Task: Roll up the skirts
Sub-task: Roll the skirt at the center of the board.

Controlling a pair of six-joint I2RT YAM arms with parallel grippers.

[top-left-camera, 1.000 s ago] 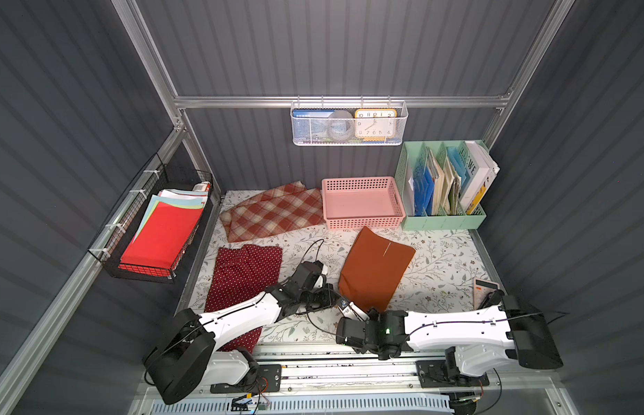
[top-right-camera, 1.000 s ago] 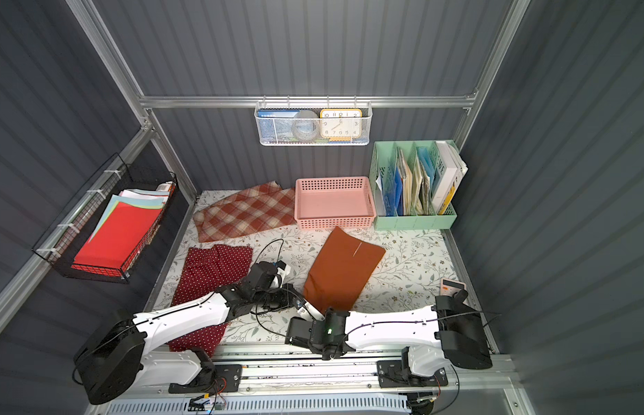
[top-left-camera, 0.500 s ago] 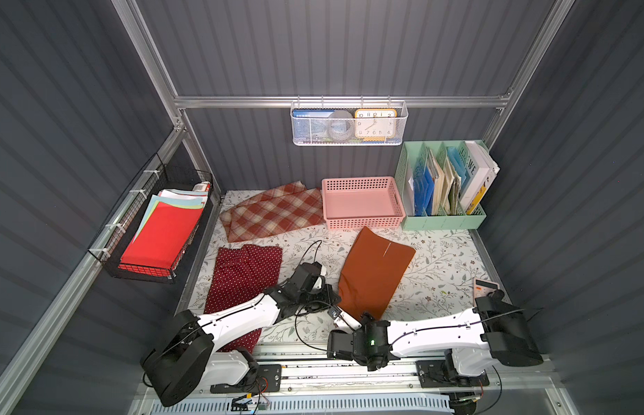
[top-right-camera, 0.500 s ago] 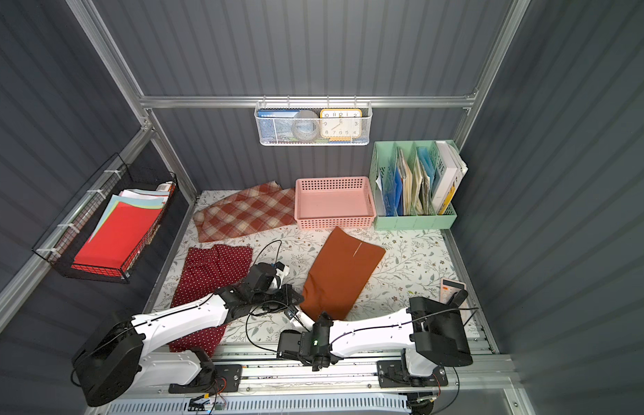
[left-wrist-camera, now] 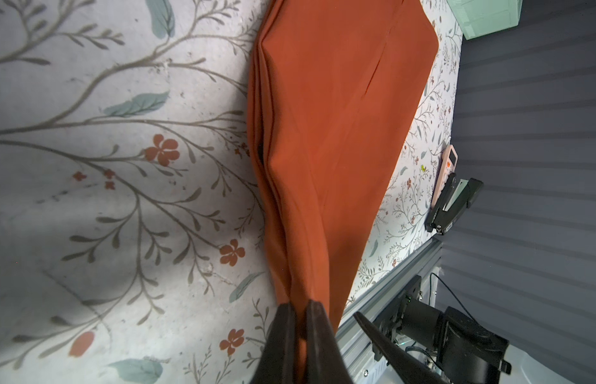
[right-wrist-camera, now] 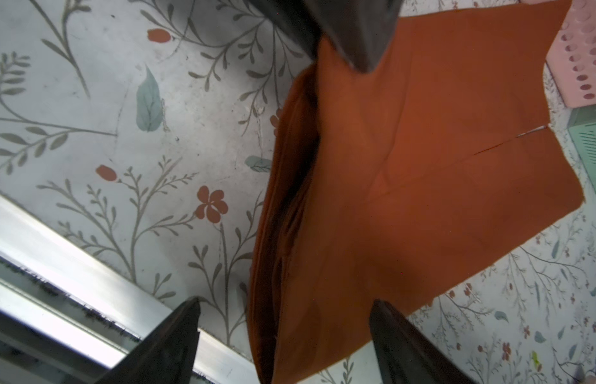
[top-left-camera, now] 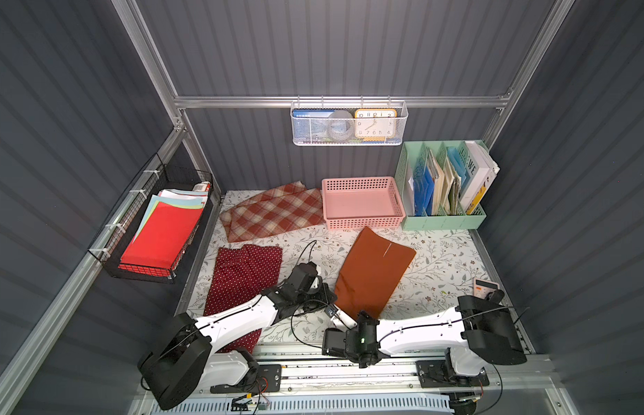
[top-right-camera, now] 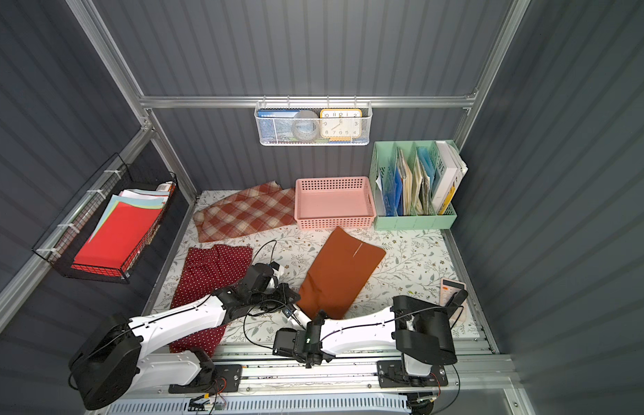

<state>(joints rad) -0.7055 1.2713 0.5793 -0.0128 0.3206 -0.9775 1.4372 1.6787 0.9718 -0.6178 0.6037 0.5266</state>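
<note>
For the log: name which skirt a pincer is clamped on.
The plain rust-orange skirt: the left pincer grips its corner. The polka-dot skirt and plaid skirt lie free.

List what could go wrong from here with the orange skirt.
1. The left gripper pinches only one near corner of the rust-orange skirt; the cloth may bunch or slip out.
2. The right gripper stands open over the skirt's layered near edge, close to the left one; closing could catch only some layers or bump it.
</note>
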